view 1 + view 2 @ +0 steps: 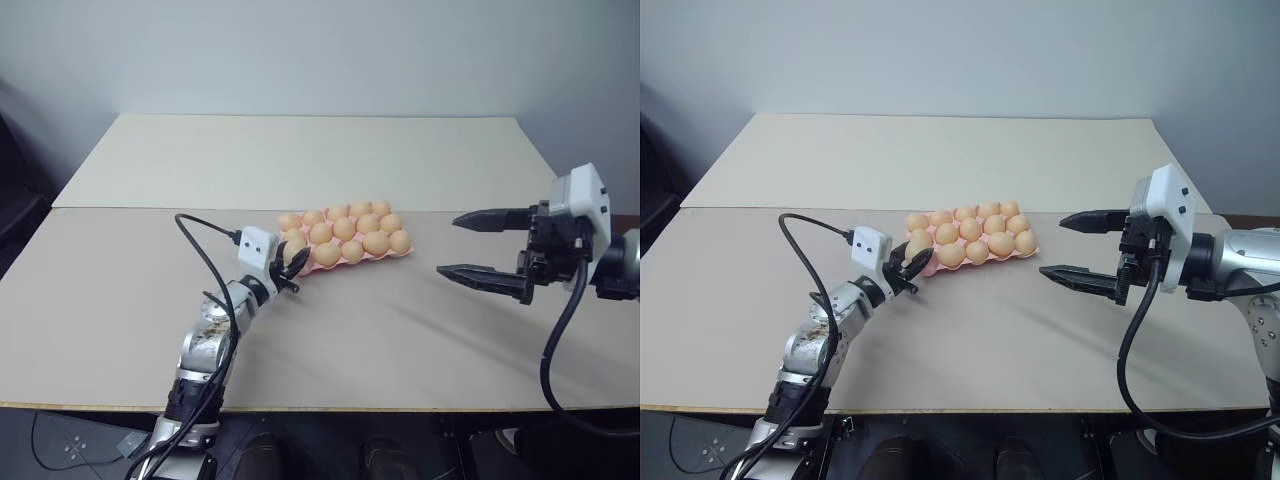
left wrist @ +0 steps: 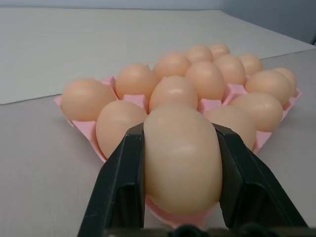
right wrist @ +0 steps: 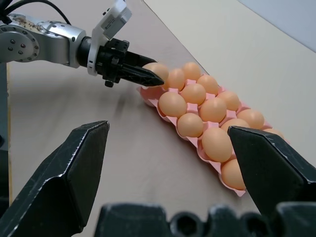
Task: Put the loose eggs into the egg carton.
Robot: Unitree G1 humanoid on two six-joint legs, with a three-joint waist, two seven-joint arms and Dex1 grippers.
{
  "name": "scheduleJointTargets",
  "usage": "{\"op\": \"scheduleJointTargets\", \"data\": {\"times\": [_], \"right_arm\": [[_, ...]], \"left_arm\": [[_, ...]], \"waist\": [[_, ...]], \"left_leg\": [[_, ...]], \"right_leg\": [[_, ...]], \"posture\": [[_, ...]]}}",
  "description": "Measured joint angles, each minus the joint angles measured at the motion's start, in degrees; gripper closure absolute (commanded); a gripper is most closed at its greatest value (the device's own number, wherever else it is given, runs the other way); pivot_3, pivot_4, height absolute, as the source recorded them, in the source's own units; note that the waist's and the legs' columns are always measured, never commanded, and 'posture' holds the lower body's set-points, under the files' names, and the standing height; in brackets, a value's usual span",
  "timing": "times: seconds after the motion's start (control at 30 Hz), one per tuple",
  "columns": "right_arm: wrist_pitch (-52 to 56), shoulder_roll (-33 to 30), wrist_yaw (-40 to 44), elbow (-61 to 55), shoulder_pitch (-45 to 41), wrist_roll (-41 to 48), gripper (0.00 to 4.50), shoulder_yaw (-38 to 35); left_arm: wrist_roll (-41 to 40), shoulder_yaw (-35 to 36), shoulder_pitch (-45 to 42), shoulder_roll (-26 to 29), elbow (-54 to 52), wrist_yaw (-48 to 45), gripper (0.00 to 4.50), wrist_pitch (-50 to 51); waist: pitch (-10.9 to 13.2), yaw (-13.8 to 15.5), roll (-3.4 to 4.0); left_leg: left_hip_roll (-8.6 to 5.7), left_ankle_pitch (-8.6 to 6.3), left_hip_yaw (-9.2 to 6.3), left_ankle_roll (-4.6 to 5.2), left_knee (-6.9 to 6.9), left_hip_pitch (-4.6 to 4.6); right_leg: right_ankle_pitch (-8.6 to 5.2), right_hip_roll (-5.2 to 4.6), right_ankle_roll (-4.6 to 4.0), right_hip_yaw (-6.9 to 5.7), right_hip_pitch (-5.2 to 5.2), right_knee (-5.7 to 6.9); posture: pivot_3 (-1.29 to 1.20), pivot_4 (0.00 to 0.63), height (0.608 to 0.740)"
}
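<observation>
A pink egg carton (image 1: 408, 251) lies in the middle of the table, its cups holding several tan-orange eggs (image 1: 345, 228). My left gripper (image 1: 293, 262) is shut on one loose egg (image 2: 181, 158) and holds it at the carton's near left corner, just over the pink rim (image 2: 84, 129). In the right wrist view the same egg (image 3: 157, 69) sits between the black fingers at the carton's end. Off to the carton's right, my right gripper (image 1: 482, 246) hangs above the table, open, with nothing between its fingers.
The table is two beige boards (image 1: 420, 330) with a seam running across behind the carton. A black cable (image 1: 205, 255) loops up from my left wrist. A dark object (image 1: 15, 200) stands past the table's left edge.
</observation>
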Motion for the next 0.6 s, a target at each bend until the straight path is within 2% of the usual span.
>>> {"op": "scheduleJointTargets", "data": {"times": [0.07, 0.33, 0.6], "right_arm": [[0.17, 0.00, -0.05, 0.00, 0.35, 0.10, 0.00, -0.12], [0.29, 0.00, -0.19, -0.06, 0.42, 1.12, 0.00, -0.13], [0.29, -0.01, -0.19, -0.05, 0.41, 1.22, 0.00, -0.12]], "left_arm": [[-0.31, 0.05, 0.41, 0.84, -0.91, -0.21, 2.96, 2.16], [0.17, -0.45, 1.57, 0.91, -3.18, 0.68, 0.38, 4.70], [-1.30, 0.76, 1.67, 2.13, -5.73, -0.05, 0.38, 5.11]], "waist": [[0.00, 0.00, 0.00], [0.00, 0.01, 0.01], [0.00, -0.03, 0.01]], "left_leg": [[0.00, 0.00, 0.00, 0.00, 0.00, 0.00], [0.00, 0.00, 0.00, 0.00, 0.00, 0.00], [0.00, 0.00, 0.00, 0.00, 0.00, 0.01]], "right_leg": [[0.00, 0.00, 0.00, 0.00, 0.00, 0.00], [0.00, 0.00, 0.00, 0.00, 0.00, -0.01], [0.00, 0.00, 0.00, 0.00, 0.00, 0.00]], "posture": [[0.00, 0.150, 0.740], [0.00, 0.150, 0.740], [0.00, 0.150, 0.740]]}}
